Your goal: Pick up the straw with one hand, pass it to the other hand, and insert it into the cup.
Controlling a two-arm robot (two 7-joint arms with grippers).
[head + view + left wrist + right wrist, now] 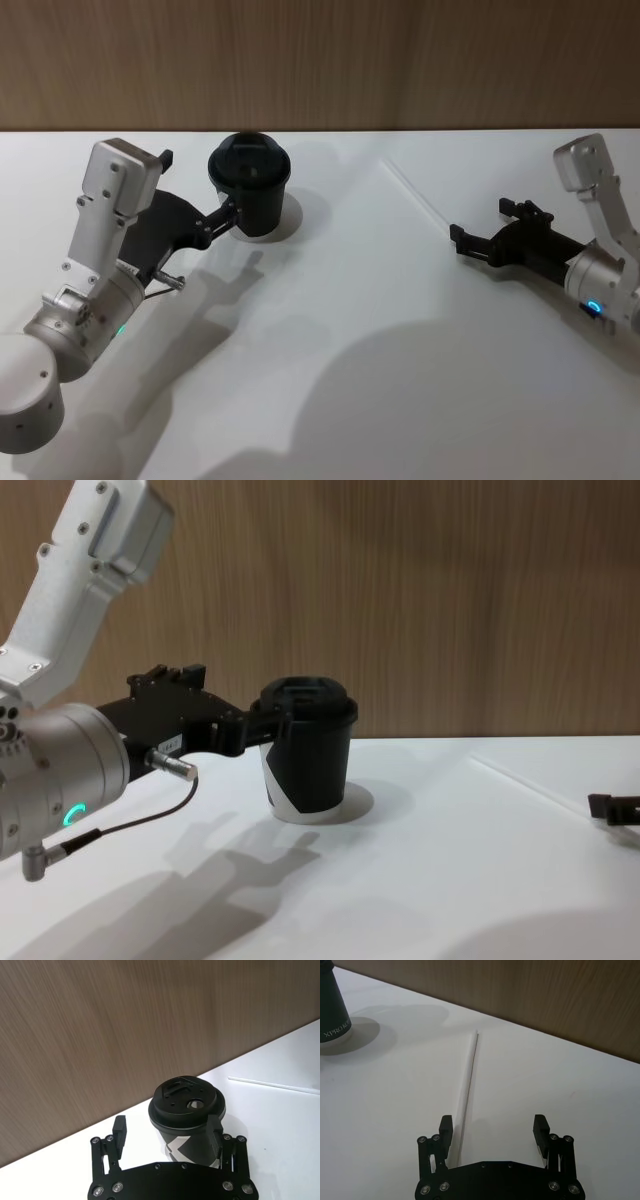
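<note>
Now left hand (167,1127) spread beside cup (187,1102), right hand (492,1127) spread over straw (470,1070).

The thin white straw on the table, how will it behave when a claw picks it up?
The long, thin white straw is a round tube lying flat on the smooth white table, so it will probably roll if nudged. Being so slender, it's likely very light and could flex or slip in the open right claw.
</note>
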